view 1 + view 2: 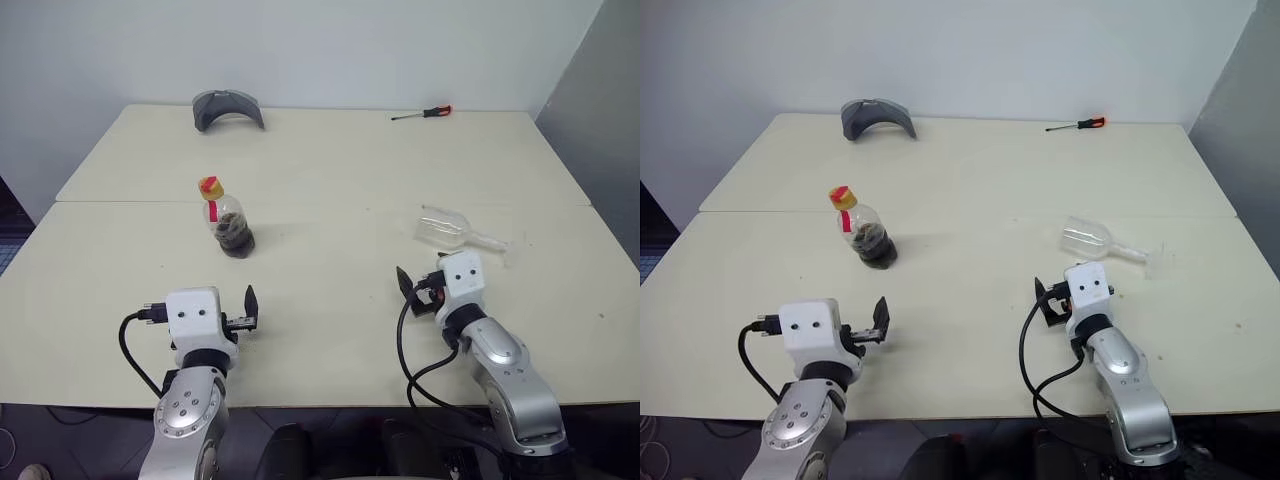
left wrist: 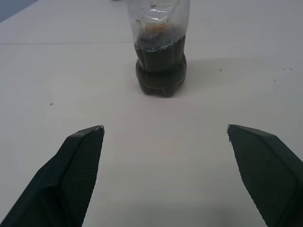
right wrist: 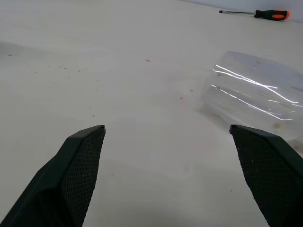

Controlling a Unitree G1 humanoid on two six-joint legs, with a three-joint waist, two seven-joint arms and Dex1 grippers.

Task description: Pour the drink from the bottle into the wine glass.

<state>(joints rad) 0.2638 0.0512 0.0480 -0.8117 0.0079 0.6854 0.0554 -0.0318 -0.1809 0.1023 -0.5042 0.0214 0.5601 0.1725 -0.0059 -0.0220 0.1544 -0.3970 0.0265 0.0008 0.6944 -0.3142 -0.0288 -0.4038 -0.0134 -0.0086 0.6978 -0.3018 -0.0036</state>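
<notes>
Open room: bare table between the left gripper and right gripper, both low near the front edge.
Jaws: both spread wide, holding nothing.
Bottle: upright ahead of the left gripper, drink in its base.
Wine glass: lying on its side just beyond the right gripper.
Far edge: screwdriver, grey curved piece.

One bottle, one wine glass, one screwdriver, one grey curved piece, two tables.
</notes>
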